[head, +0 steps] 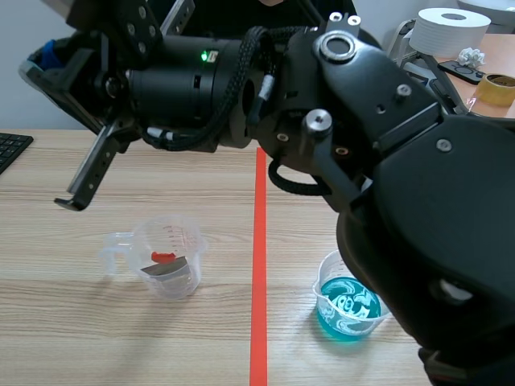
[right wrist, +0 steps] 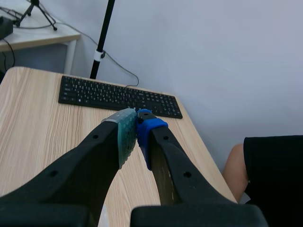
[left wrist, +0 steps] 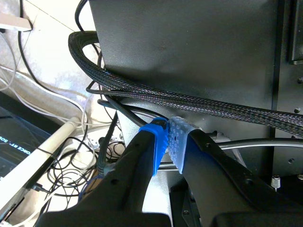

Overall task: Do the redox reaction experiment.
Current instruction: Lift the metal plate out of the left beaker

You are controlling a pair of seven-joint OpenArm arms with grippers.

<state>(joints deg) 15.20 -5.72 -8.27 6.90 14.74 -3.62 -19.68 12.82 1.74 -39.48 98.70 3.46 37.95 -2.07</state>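
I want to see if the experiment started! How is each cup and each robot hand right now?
Clear measuring cup: upright, grey metal piece and something red inside.
Blue-liquid cup: upright, partly filled.
Left gripper: fingers shut, holding nothing.
Right gripper: fingers shut, holding nothing.

clear beaker, teal liquid in cup; black keyboard, tan wood-grain table

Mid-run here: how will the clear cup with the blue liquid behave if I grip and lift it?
The cup looks like thin clear plastic, so it probably flexes under a hard squeeze. The blue liquid fills only its lower part, so it's likely light but may slosh if tilted. Its smooth wall could be slippery.
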